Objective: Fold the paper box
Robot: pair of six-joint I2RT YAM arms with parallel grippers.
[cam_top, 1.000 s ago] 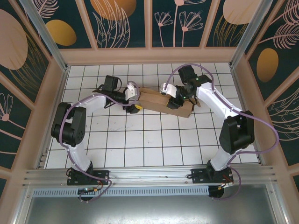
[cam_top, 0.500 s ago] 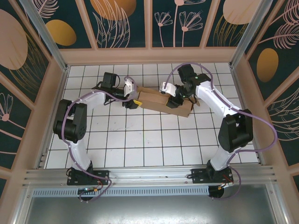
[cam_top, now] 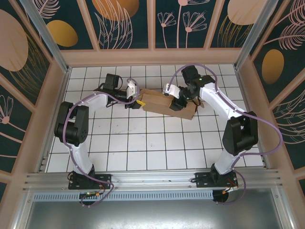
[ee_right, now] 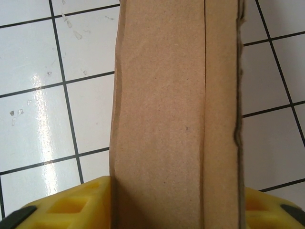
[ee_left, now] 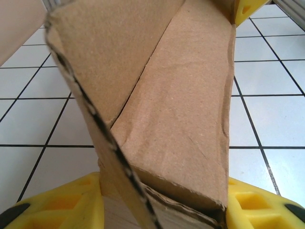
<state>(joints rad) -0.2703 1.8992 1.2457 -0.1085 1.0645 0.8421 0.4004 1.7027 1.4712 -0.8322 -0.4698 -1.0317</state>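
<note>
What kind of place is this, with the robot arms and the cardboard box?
Probably a robot test booth, not a home. A left arm and a right arm are bolted to a metal rail. The cardboard box sits on a white tiled floor, and painted panels wall it in.

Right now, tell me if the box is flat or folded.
Partly folded: the box is a raised block on the tiles, bent along its creases. Whether closed: cannot tell.

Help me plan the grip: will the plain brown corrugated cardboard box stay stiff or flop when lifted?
Panels probably stay stiff: the plain brown corrugated cardboard box shows thick fluted edges. It likely hinges along its creases, where flaps already angle. Probably light, being hollow.
</note>
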